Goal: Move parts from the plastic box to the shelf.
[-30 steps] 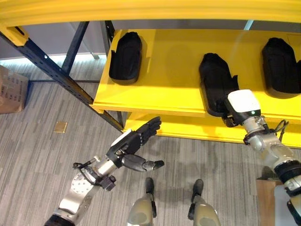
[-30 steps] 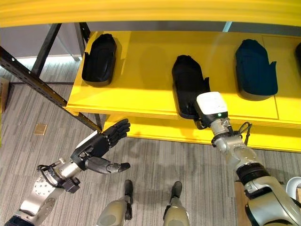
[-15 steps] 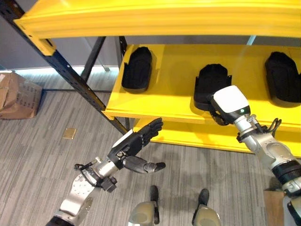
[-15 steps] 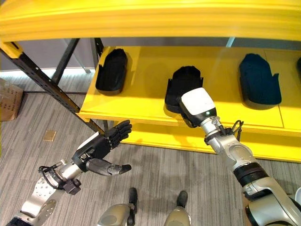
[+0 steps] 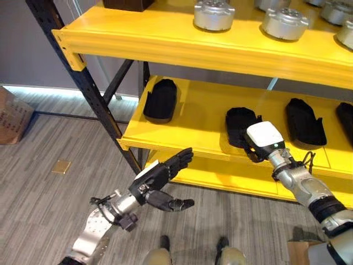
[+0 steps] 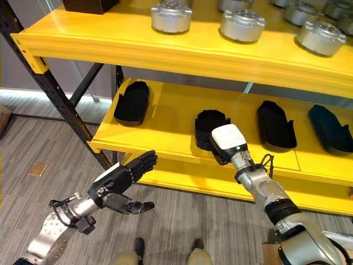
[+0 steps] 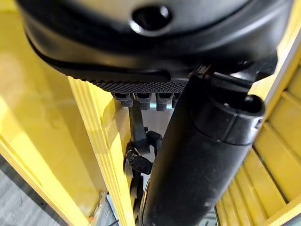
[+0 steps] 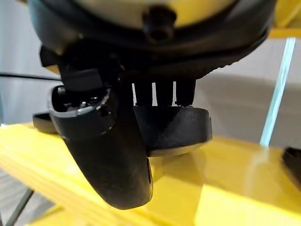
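Partly hidden black part [image 5: 238,122], right hand [image 5: 263,139] fingers unseen

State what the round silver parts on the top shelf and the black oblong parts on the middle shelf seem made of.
Round silver parts: probably machined metal, with a dull grey sheen. Black oblong parts: likely moulded plastic or foam, matte, no glints.

You are looking at a grey striped carpet floor [image 5: 49,143] lying below everything; a brown cardboard box [image 5: 12,117] is sitting on it at the far left, cut by the frame edge; a small tan square tile [image 5: 61,166] is lying flat on the carpet, well apart from that box; a grey wall [image 5: 25,55] is standing behind.
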Tool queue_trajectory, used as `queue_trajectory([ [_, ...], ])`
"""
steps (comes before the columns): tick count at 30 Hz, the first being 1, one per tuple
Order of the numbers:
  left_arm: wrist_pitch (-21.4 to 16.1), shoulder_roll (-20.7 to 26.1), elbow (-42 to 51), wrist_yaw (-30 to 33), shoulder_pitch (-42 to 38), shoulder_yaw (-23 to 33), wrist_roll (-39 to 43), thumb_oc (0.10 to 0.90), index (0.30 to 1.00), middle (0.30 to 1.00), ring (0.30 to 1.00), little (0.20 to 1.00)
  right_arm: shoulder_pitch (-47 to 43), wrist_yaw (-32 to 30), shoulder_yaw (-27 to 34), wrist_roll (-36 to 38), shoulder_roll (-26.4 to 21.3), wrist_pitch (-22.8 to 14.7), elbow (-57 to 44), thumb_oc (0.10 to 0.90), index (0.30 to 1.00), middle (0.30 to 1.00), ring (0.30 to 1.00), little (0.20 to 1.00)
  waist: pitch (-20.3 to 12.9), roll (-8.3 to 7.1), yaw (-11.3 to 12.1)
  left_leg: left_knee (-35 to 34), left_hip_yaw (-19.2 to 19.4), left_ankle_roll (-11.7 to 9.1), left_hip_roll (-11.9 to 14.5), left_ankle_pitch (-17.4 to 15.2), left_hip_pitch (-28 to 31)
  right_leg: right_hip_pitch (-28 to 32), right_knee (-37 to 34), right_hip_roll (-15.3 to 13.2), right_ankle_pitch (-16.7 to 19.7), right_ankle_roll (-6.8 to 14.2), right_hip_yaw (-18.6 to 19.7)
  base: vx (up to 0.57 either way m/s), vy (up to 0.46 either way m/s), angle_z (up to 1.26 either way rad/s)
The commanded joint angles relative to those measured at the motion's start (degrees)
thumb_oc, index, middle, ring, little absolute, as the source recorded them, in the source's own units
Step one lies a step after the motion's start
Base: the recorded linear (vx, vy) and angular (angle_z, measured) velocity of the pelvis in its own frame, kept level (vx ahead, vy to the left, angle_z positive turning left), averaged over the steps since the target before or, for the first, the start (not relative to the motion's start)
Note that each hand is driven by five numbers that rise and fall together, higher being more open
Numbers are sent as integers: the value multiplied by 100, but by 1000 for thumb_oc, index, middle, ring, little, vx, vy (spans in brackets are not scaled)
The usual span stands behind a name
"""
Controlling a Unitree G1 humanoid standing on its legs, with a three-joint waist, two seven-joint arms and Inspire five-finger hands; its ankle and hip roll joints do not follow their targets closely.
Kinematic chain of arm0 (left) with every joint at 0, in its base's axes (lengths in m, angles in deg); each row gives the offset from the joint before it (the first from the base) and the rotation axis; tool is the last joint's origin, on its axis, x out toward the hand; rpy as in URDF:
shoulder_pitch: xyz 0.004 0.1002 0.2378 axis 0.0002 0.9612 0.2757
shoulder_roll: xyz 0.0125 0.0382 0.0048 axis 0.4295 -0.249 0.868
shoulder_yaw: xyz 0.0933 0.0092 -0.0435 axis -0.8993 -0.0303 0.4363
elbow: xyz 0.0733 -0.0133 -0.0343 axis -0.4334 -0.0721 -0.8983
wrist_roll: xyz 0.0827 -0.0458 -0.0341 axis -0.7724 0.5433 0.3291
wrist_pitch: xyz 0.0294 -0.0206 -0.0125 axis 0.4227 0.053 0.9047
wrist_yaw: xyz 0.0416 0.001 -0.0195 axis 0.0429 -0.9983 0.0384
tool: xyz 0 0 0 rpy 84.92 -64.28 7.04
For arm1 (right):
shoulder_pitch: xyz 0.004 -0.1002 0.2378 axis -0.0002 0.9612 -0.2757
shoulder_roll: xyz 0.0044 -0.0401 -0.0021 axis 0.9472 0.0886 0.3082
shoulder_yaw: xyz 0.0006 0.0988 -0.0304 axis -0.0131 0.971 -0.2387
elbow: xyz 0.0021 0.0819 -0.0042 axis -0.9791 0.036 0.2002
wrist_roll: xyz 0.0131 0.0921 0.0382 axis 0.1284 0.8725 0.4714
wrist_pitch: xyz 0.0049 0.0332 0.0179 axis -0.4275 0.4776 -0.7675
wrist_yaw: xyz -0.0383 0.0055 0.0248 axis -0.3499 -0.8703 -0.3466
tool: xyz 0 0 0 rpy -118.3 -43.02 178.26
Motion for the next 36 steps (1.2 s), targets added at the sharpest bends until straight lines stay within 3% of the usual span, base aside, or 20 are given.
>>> queue_trajectory([
  [1,-712,-102,590,-24,-269,-16,357,900,1000,1000,1000,1000,-858,-128,20,320,-362,91,-300,400,300,300,300,300,-575,104,122,497,368,271,-174,-1022,282,147,-296,165,177,-14,-430,312,-290,51],
  [6,-682,-248,581,-35,-324,-99,334,900,1000,1000,1000,1000,-884,6,-116,216,-324,-38,-346,400,300,300,300,300,-663,162,36,687,291,14,207,-917,357,317,-66,347,-210,-306,-458,247,-280,13],
  [10,-663,-319,569,59,-337,-86,275,900,1000,1000,1000,1000,-888,138,-152,196,-282,-106,-545,400,300,300,300,300,-684,232,-32,1217,36,-168,425,-365,212,349,87,527,-425,-545,-369,157,-216,-1],
  [15,-658,-436,505,148,-288,-50,176,900,1000,1000,1000,1000,-796,193,-90,91,-163,-255,-707,400,300,300,300,300,-677,196,-51,2824,-134,-158,189,-81,-374,368,149,665,-544,-876,-341,124,-198,-1],
  [17,-633,-480,474,133,-314,-44,190,900,1000,1000,1000,1000,-742,128,-123,-12,-24,-285,-744,400,300,300,300,300,-610,234,7,3168,-328,-45,-155,-192,-884,392,186,733,-540,-895,-203,165,-105,-6],
  [18,-634,-452,476,128,-325,-27,150,900,1000,1000,1000,1000,-793,105,-190,-36,62,-291,-709,400,300,300,300,300,-562,273,36,2784,-320,12,-208,-256,-919,446,187,778,-570,-843,-110,305,27,-30],
  [19,-599,-380,554,153,-334,-15,191,900,1000,1000,1000,1000,-770,124,-234,-21,123,-249,-810,400,300,300,300,300,-544,339,45,1566,-208,-19,-85,-112,-889,570,116,828,-609,-745,-74,258,81,-38],
  [20,-588,-371,574,152,-334,-14,210,900,1000,1000,1000,1000,-752,139,-235,-20,124,-239,-840,400,300,300,300,300,-541,341,49,1415,-199,-37,-68,-62,-882,604,93,823,-612,-730,-70,267,134,-19],
  [22,-537,-366,656,84,-270,27,254,900,1000,1000,1000,1000,-629,140,-255,-2,115,-216,-912,400,300,300,300,300,-493,387,132,782,-439,-224,124,493,-1090,828,-58,812,-609,-670,18,217,107,1],
  [24,-516,-349,665,-99,-192,136,357,900,1000,1000,1000,1000,-561,37,-286,78,64,-351,-828,400,300,300,300,300,-443,371,208,651,-658,-254,186,467,-1192,957,-98,729,-630,-606,114,174,101,-26],
  [31,-434,-301,520,-235,-470,6,493,900,1000,1000,1000,1000,-319,124,-231,152,179,-95,-892,400,300,300,300,300,-538,485,106,187,-384,-147,102,9,-531,806,1,439,-621,-399,-164,114,197,-22],
  [36,-440,-229,514,-221,-430,-49,496,900,1000,1000,1000,1000,-221,122,-230,264,230,61,-988,400,300,300,300,300,-547,475,156,126,-316,13,-60,-190,-370,723,-7,276,-517,-253,-191,56,211,6],
])
